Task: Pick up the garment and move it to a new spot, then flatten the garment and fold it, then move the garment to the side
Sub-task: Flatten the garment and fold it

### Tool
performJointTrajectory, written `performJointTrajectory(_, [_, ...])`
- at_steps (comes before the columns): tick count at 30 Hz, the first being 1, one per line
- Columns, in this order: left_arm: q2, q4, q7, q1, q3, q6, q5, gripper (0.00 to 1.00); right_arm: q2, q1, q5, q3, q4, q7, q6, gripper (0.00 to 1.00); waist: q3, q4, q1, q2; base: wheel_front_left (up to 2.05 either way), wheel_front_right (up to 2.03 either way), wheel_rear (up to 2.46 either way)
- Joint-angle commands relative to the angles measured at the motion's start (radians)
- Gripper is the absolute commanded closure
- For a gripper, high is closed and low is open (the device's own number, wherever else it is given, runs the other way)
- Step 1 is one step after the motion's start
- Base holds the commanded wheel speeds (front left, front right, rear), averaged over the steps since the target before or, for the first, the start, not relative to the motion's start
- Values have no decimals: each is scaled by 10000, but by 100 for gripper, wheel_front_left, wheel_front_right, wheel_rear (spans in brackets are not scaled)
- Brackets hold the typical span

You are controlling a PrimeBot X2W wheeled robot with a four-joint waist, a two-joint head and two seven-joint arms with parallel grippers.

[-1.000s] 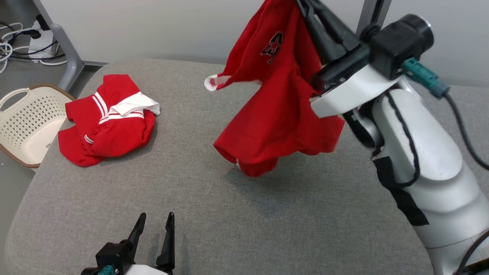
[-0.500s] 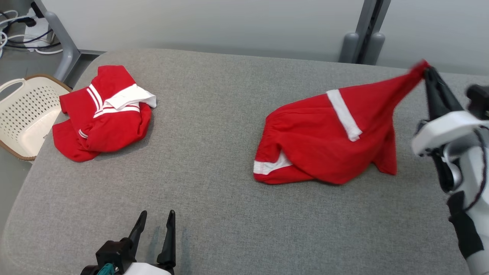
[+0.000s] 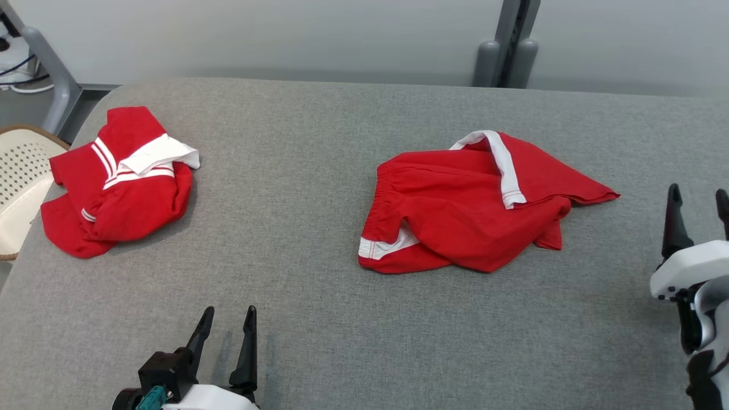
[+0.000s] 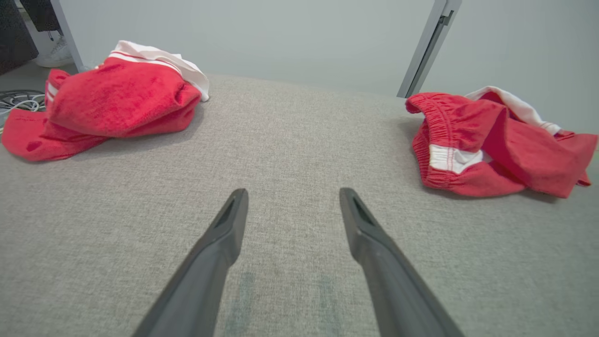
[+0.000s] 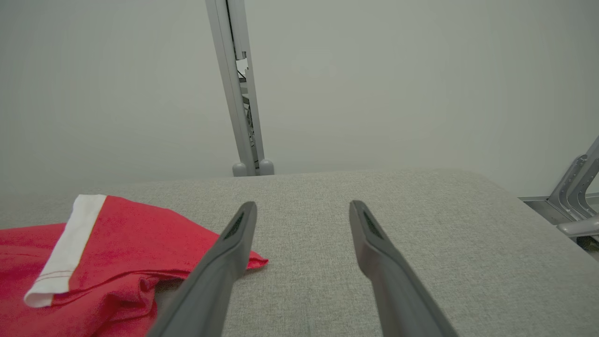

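Note:
The garment (image 3: pixel 467 210), red shorts with white stripes, lies crumpled on the grey table (image 3: pixel 319 171), right of centre. It also shows in the left wrist view as the garment (image 4: pixel 491 145) and at the lower left of the right wrist view as the garment (image 5: pixel 107 252). My right gripper (image 3: pixel 699 196) stands open just right of its pointed corner, holding nothing; the right gripper (image 5: pixel 302 206) has bare table between its fingers. Near the front edge my left gripper (image 3: pixel 228 314) is open and empty, seen also as the left gripper (image 4: pixel 292 192).
A second red and white garment (image 3: pixel 117 182) lies bunched at the table's far left, also as the red heap (image 4: pixel 112 98). A cream perforated basket (image 3: pixel 20 176) sits off the left edge. A grey post (image 3: pixel 507 45) rises behind the table against a pale wall.
My right gripper lowered the garment from mid-air onto the table, let go of its corner, opened, and drew back to the right. The head camera shifted. The left gripper stayed put.

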Motion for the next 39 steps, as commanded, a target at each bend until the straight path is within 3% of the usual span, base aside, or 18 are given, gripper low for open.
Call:
performJointTrajectory(1, [38,4,-5,-45,59,-31,118,0,50,224,-145,147,-127,2,1,0,-149,-170,0,0,0,0,0])
performJointTrajectory(16, [38,-59,-5,116,193,-127,193,0,951,2235,654,2247,-1469,0,1,0,-458,-990,0,0,0,0,0])
performJointTrajectory(25, [39,-169,-5,-328,-93,-105,147,0,1001,1852,830,3407,-1547,0,1,0,344,-972,0,0,0,0,0])
performJointTrajectory(36, [39,-142,-3,-728,-254,-186,219,0,911,942,347,3583,-909,0,1,0,971,-466,0,0,0,0,0])
performJointTrajectory(39, [37,-136,-5,-796,-286,-189,221,0,827,642,83,3590,-552,1,1,16,1111,-285,0,0,0,0,0])
